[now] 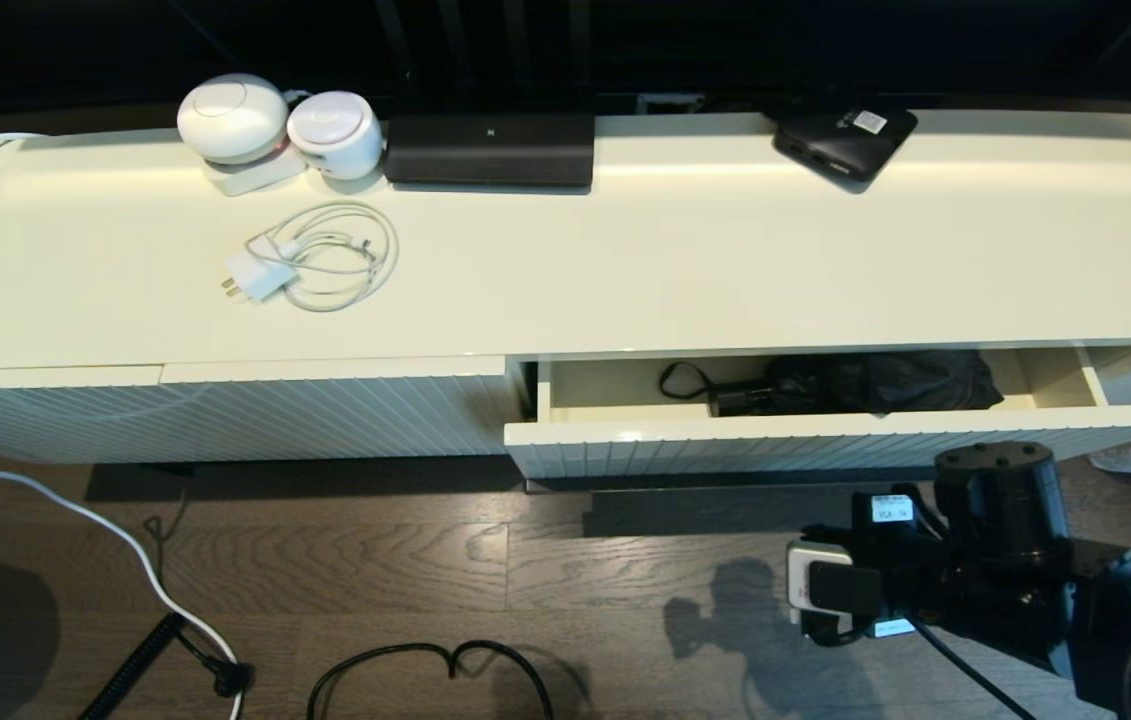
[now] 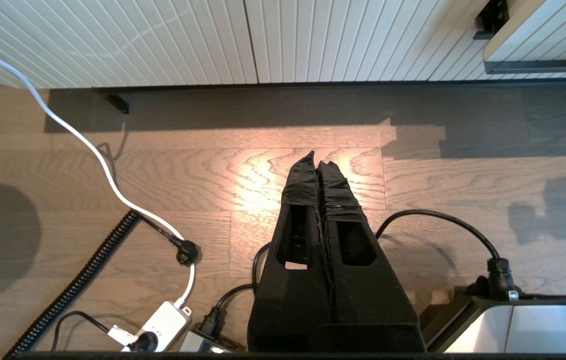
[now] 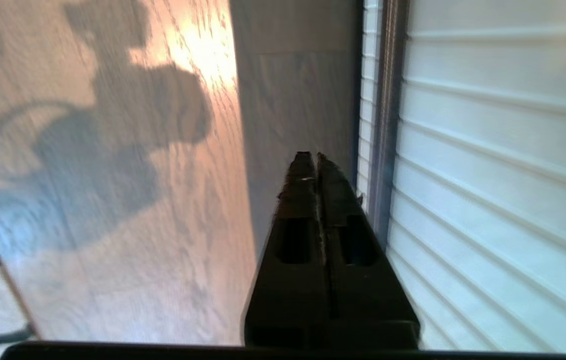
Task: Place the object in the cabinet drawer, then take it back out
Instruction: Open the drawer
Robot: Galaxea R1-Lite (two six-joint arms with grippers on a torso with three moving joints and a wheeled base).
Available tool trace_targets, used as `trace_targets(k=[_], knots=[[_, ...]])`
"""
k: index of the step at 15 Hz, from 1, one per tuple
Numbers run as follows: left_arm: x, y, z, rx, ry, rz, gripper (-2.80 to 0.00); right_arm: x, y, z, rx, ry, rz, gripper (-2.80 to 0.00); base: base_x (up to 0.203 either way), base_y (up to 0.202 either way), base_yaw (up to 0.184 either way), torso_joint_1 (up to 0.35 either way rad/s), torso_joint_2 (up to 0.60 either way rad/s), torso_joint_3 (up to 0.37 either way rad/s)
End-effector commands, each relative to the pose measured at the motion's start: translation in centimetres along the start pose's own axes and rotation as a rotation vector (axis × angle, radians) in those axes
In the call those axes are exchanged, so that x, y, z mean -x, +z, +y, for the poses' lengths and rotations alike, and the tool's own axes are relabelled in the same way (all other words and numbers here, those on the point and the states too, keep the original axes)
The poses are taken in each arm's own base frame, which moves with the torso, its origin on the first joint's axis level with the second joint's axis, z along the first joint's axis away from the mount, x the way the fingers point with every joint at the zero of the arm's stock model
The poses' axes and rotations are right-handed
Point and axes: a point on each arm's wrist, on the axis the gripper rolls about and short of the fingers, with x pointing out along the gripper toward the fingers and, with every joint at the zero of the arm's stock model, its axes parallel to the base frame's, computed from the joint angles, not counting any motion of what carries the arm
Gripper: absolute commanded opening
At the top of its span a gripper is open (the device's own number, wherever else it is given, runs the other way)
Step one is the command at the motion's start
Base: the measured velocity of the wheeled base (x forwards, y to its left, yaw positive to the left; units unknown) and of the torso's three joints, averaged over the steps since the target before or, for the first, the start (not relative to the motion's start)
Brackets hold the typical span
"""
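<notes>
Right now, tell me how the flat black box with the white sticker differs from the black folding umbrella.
The flat black box with a white sticker lies on the cabinet top, by its back edge; the black folding umbrella lies inside the open cream drawer. The box is rigid and smooth; the umbrella is wrinkly fabric with a wrist loop. Both are black, and neither is held.

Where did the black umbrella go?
In the head view, the umbrella lies inside the open cabinet drawer on the right side, its handle pointing left, below the flat black box on the cabinet top.
</notes>
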Motion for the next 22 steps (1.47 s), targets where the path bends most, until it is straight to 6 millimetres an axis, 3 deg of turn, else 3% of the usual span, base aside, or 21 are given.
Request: trace_targets(k=[1, 8, 12, 15, 22], knots=[[0.0, 0.0, 0.0, 0.001, 0.001, -0.001, -2.8, 3.3, 0.1, -0.9, 0.003, -0.089, -0.023, -2.8, 0.0, 0.0, 0.0, 0.0, 0.0, 0.0], [0.0, 0.0, 0.0, 0.001, 0.001, -0.002, -2.8, 12.3, 0.8, -3.5, 0.009, -0.308, -0.076, -2.8, 0.0, 0.0, 0.0, 0.0, 0.0, 0.0], [0.0, 0.0, 0.0, 0.001, 0.001, -0.002, -2.8, 15.0, 1.3, -5.6, 0.013, -0.398, -0.084, -2.8, 0.0, 0.0, 0.0, 0.0, 0.0, 0.0], [0.0, 0.0, 0.0, 0.0, 0.001, -0.003, -2.8, 14.1, 1.8, -7.0, 0.014, -0.385, -0.079, -2.8, 0.0, 0.0, 0.0, 0.0, 0.0, 0.0], [0.0, 0.0, 0.0, 0.001, 0.001, -0.003, -2.8, 7.4, 2.8, -8.8, 0.013, -0.304, -0.052, -2.8, 0.0, 0.0, 0.0, 0.0, 0.0, 0.0]])
